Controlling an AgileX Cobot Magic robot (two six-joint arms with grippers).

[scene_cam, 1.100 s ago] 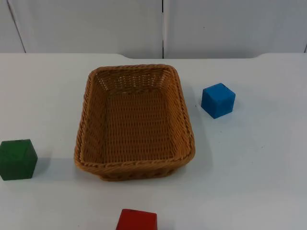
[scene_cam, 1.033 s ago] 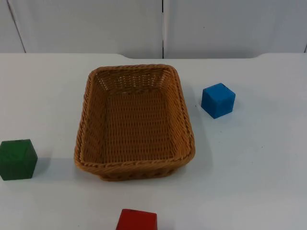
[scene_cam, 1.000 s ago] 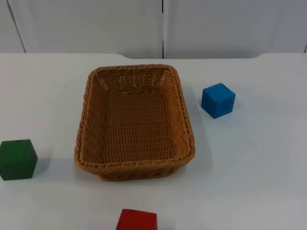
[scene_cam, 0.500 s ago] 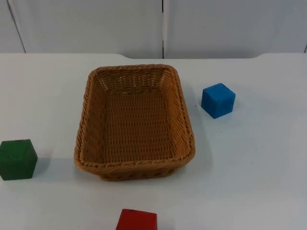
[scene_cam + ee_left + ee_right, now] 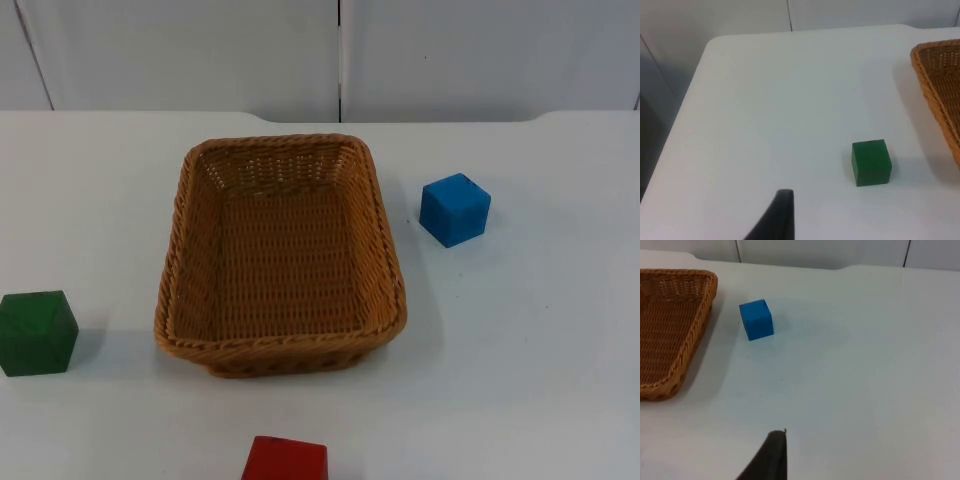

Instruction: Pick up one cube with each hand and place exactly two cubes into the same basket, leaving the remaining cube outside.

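A woven brown basket [image 5: 280,255] stands near the middle of the white tabletop [image 5: 520,340], with its long side running from 12 to 6 o'clock in the top view. All three cubes lie on the tabletop outside the basket, and none of them touches it.

The blue cube [image 5: 455,209] is at about 2 o'clock from the basket, near its right rim but apart from it, and it is turned a little, so that one corner points to the basket. The green cube [image 5: 37,332] is at about 8 o'clock from the basket, well apart from it (close to the picture's left edge). The red cube [image 5: 286,459] is at 6 o'clock, just beyond the near rim, and the picture's edge cuts it.

The left gripper [image 5: 780,215] hangs above the tabletop on the robot's left side; its wrist view looks onto the green cube [image 5: 870,162], which is well apart from it, with the basket's rim [image 5: 935,80] further on. The right gripper [image 5: 772,455] hangs above the tabletop on the robot's right side, well apart from the blue cube [image 5: 756,319], which lies just beside the basket's corner [image 5: 690,305]. For both grippers I cannot tell whether they are open or closed. Neither of them holds a cube.
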